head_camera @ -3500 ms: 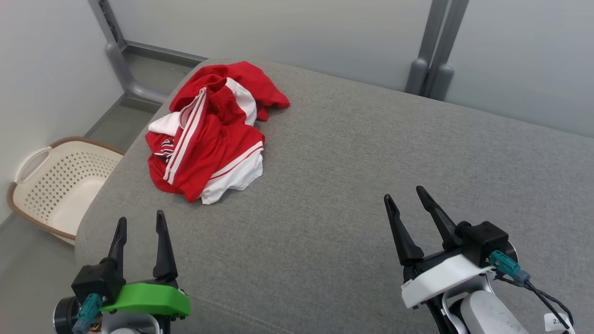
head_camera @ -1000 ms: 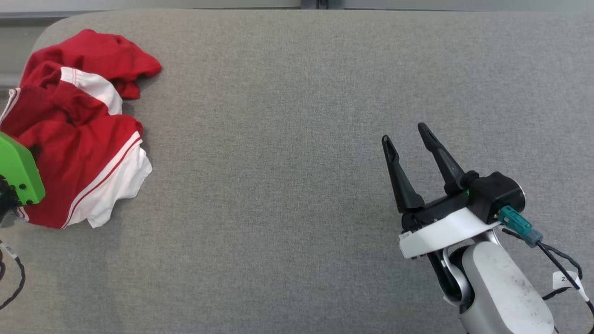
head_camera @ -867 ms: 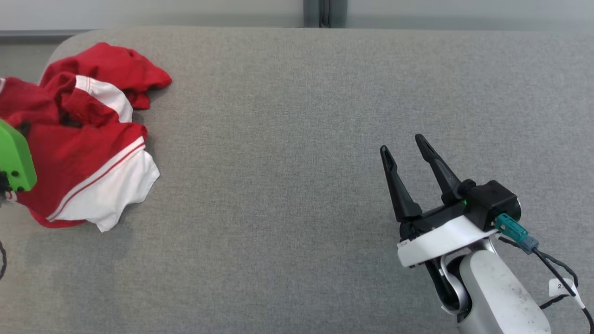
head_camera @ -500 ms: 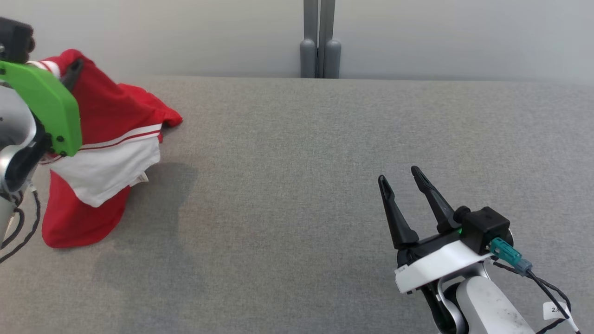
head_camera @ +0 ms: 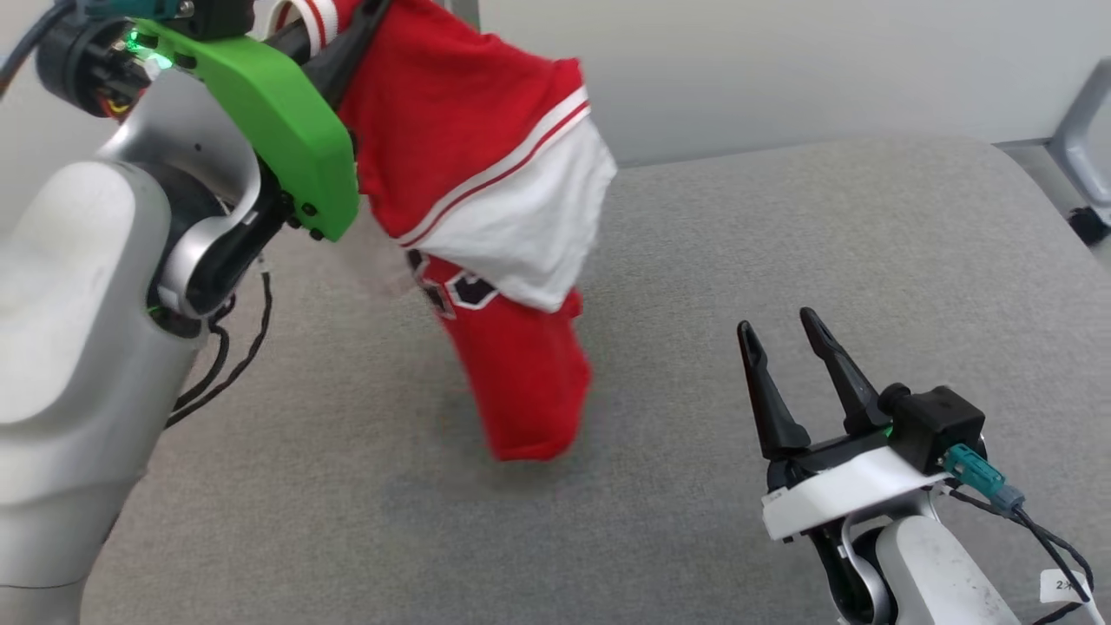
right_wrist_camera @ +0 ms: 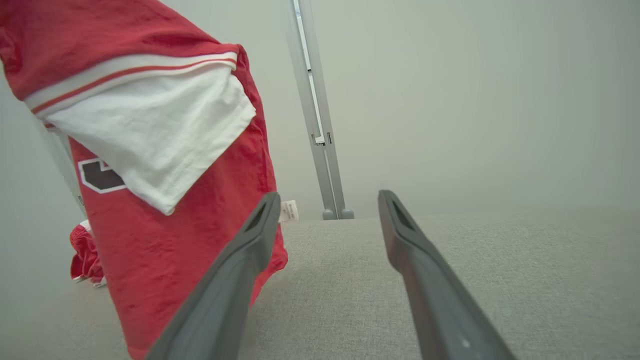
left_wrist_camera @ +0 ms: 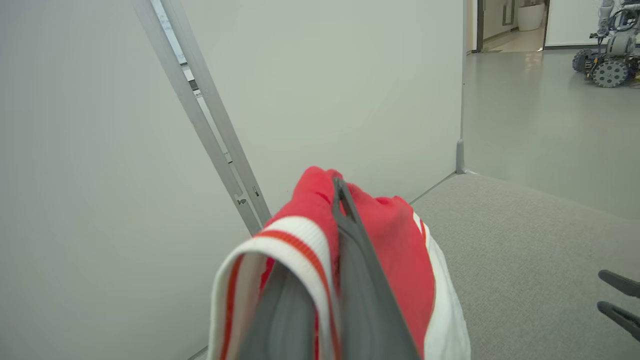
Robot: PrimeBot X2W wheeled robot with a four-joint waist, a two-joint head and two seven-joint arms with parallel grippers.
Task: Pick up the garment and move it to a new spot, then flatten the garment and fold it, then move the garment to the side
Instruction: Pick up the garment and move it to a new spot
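The left tool [left_wrist_camera: 334, 190] is clamped tight on a bunched-up bit of the red and white garment [head_camera: 486, 148], holding it up high so it dangles over the gray fabric surface [head_camera: 781, 217], low end right down by it (touching or not, hard to tell). The right tool [head_camera: 777, 323] sits low off to the garment's right, fingers spread wide, nothing in them.

The garment [head_camera: 486, 174] is cropped at head view's top.
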